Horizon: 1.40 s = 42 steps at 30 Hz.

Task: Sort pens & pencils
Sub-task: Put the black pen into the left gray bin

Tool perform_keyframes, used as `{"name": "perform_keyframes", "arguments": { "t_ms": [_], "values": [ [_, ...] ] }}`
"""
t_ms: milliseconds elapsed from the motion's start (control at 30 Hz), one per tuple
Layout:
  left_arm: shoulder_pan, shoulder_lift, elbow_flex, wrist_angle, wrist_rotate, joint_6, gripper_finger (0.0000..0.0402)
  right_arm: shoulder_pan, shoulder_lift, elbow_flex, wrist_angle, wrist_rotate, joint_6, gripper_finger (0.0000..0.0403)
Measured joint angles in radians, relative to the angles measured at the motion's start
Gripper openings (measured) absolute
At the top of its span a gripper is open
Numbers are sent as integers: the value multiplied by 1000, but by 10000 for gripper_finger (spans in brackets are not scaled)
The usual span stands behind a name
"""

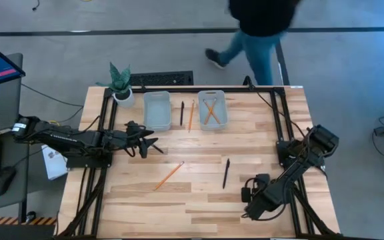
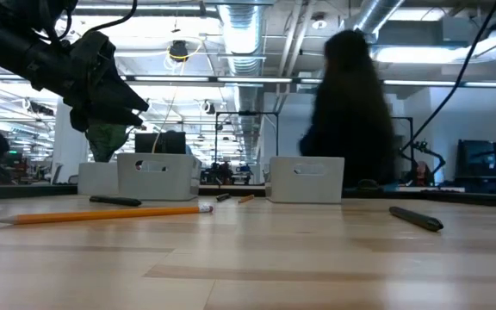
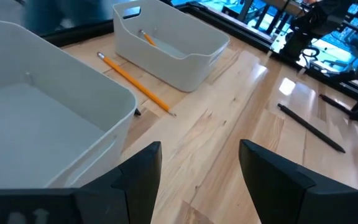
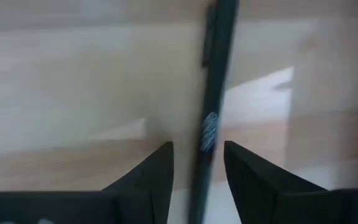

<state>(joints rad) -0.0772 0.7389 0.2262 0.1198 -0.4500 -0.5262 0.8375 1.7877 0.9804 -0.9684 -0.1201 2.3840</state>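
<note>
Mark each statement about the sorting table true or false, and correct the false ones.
1. The bin beside the plant is empty (plant). True.
2. The other bin holds black pens. False: it holds orange pencils.
3. A pen and a pencil lie on the table between the two bins. True.
4. The left gripper grips a pencil. False: its jaws stand open, holding nothing.

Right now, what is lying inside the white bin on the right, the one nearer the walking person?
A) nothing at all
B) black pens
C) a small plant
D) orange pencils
D: the high view shows orange pencils crossed inside the right white bin, while the left bin looks empty and the plant stands off at the table's corner.
</note>
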Motion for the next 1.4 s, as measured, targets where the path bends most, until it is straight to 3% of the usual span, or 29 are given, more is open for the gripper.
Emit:
{"name": "perform_keyframes", "arguments": {
  "t_ms": [100,300,800,1400],
  "values": [
    [0,0,0,0,0,-1,206,0,-20,-11,-52,20,-7,152],
    [0,0,0,-1,-7,-2,206,0,-52,-98,75,44,-8,121],
    [0,0,0,1,-7,-12,206,0,-69,-107,91,99,-28,66],
    [0,0,0,1,-8,-9,206,0,-69,-107,90,99,-29,63]
  ]
}}
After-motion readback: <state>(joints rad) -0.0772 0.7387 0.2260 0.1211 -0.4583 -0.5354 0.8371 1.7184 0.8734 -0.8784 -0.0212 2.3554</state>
